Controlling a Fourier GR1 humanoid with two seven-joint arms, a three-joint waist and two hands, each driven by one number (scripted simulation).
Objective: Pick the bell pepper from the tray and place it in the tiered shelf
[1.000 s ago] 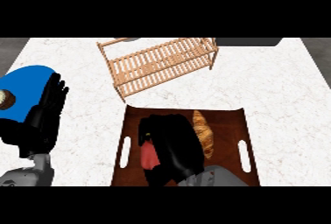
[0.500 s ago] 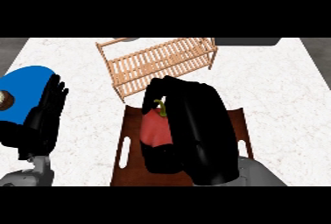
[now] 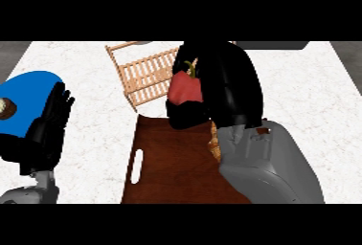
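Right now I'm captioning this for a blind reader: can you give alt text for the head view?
The robot's right hand holds a red bell pepper lifted over the near edge of a wooden tiered shelf, above a brown tray on a white counter. The left hand rests open at the left, beside a blue plate.

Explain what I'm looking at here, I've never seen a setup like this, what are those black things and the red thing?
This is one view from a humanoid robot's head, looking steeply down at a white counter. The black shapes are its two hands on grey forearms. The right hand is curled round a red bell pepper, held above the far end of a brown tray. Something golden lies on the tray, mostly hidden by the arm. Behind the pepper stands a wooden slatted shelf. The left hand rests open at the left, beside a blue plate with a small brown item I cannot identify.
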